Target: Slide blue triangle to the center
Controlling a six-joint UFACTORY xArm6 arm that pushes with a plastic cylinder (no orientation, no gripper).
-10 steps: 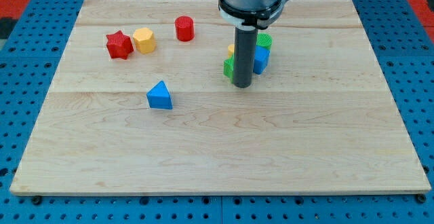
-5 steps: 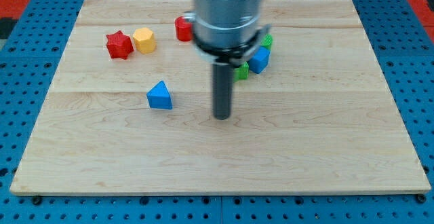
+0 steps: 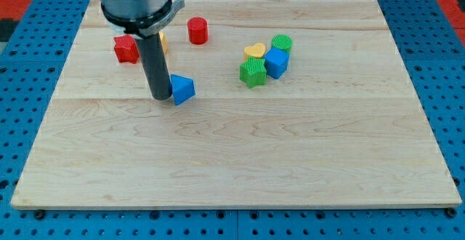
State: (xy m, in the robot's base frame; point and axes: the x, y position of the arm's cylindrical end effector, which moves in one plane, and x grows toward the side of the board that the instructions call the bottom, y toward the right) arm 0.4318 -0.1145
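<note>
The blue triangle (image 3: 182,89) lies on the wooden board (image 3: 232,153), left of the board's middle. My tip (image 3: 160,97) stands right against the triangle's left side, touching it. The dark rod rises from there toward the view's top left and hides part of the blocks behind it.
A red star (image 3: 125,49) and a yellow block (image 3: 163,42), partly hidden by the rod, sit at the upper left. A red cylinder (image 3: 197,30) stands beyond them. A cluster of yellow heart (image 3: 254,51), green cylinder (image 3: 282,44), blue block (image 3: 277,62) and green block (image 3: 252,72) lies right of centre.
My tip swept from the right cluster down and across to the left, ending at the blue triangle's left side. The triangle has shifted slightly right and up and turned.
</note>
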